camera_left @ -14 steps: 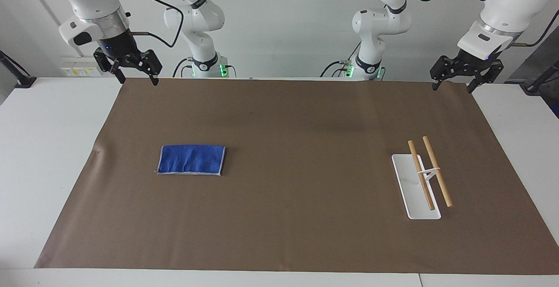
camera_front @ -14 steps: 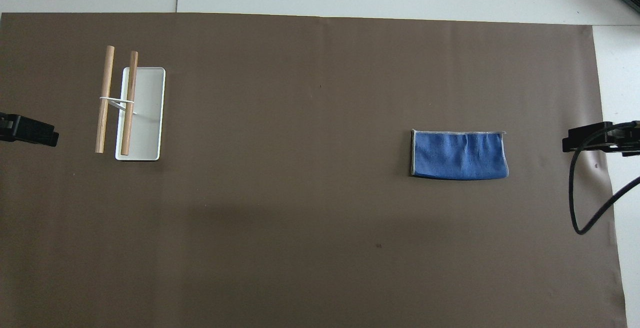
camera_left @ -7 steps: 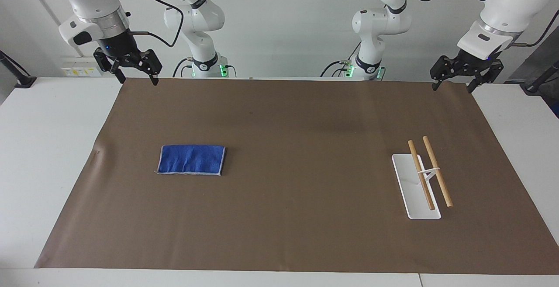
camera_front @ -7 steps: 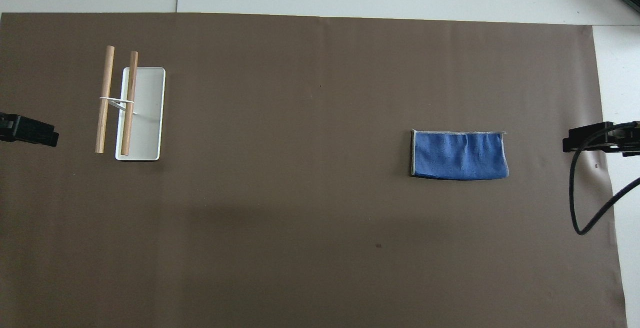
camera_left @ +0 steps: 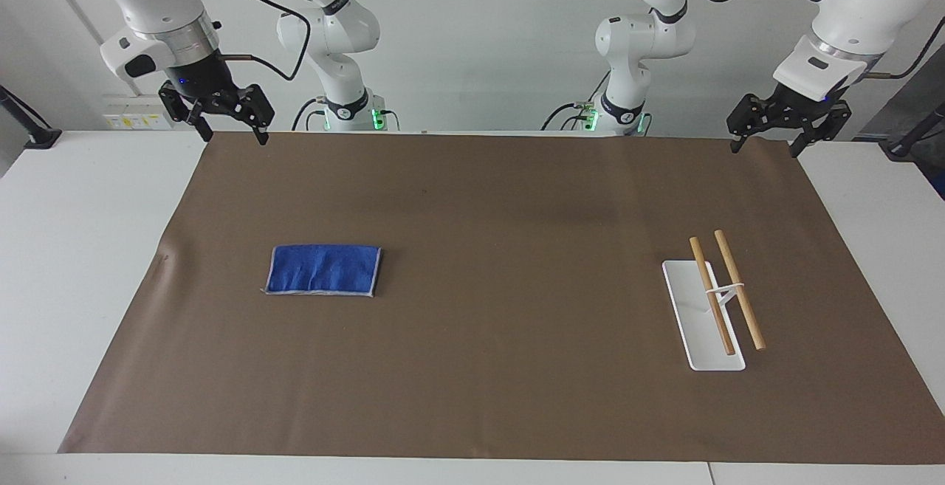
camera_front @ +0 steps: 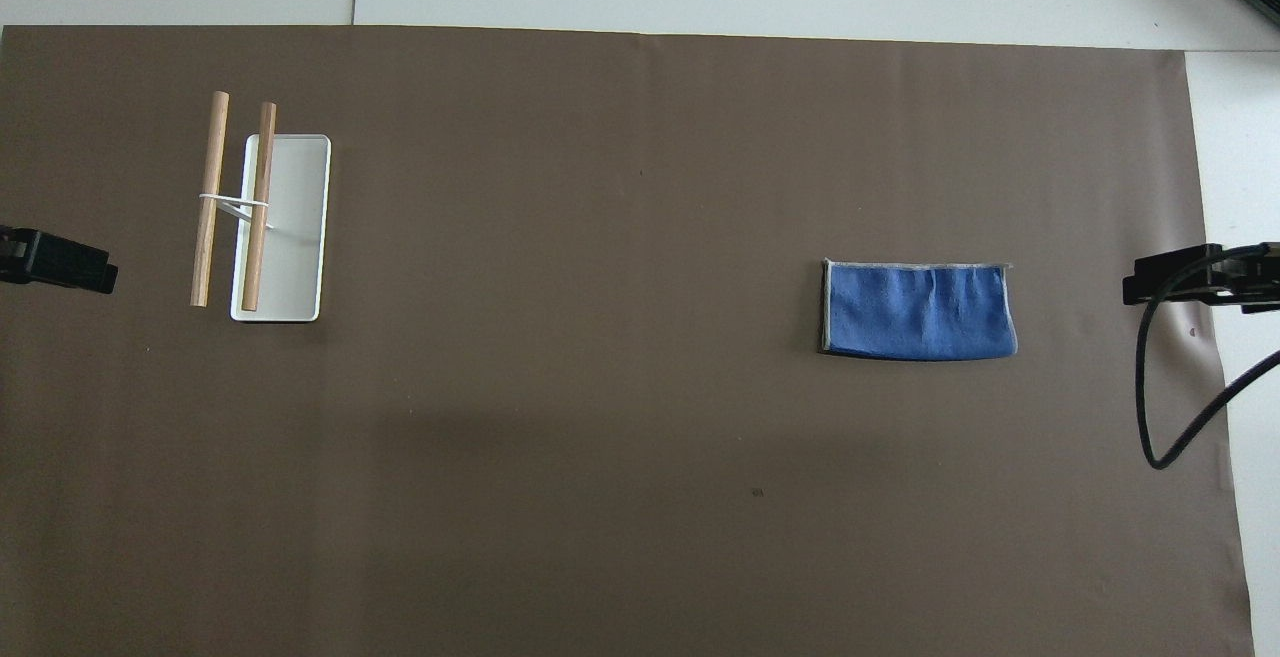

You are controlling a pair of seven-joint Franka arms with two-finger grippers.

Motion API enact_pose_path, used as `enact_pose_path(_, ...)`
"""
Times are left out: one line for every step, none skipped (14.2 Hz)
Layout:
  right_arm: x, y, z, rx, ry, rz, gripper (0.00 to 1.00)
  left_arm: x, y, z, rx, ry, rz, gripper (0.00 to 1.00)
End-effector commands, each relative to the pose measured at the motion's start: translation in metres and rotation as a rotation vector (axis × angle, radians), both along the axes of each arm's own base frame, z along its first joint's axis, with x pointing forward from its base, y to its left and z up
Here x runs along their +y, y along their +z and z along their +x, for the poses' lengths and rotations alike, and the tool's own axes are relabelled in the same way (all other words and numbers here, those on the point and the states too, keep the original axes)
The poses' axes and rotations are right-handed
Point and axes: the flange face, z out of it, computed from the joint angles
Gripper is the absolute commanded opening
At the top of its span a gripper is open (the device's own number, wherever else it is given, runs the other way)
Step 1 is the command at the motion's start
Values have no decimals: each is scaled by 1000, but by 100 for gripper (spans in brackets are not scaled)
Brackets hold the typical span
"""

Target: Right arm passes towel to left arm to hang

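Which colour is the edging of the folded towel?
Pale grey, around the royal-blue towel; the overhead view shows it best.

Both white jointed arms, the right arm (camera_left: 159, 5) and the left arm (camera_left: 849, 12), carry silver wrist rings, black two-finger grippers, looping black cables.

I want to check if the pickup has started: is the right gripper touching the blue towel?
Apart. In the facing view the right gripper hangs open over the mat's edge nearest the robots, with bare brown mat between it and the towel.

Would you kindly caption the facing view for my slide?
Folded blue towel and two-bar rack on brown mat; both arms wait raised.
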Motion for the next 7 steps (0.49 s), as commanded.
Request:
enact_pose_path(16, -23, 16, -20, 39, -18, 100, 3, 3, -8, 6, 0, 24, 100)
enact_pose_path(18, -39, 25, -25, 41, -18, 100, 4, 3, -8, 6, 1, 23, 100)
enact_pose_path(21, -58, 35, -42, 46, -20, 100, 3, 3, -8, 6, 0, 24, 100)
enact_pose_path(26, -77, 41, -60, 52, -20, 100, 3, 3, -8, 6, 0, 24, 100)
enact_pose_path(38, -100, 47, -68, 72, -19, 100, 3, 3, -8, 6, 0, 24, 100)
enact_pose_path(41, -124, 52, -74, 74, -17, 100, 3, 3, -8, 6, 0, 24, 100)
enact_pose_path(43, -144, 56, -88, 76, -15, 100, 3, 3, -8, 6, 0, 24, 100)
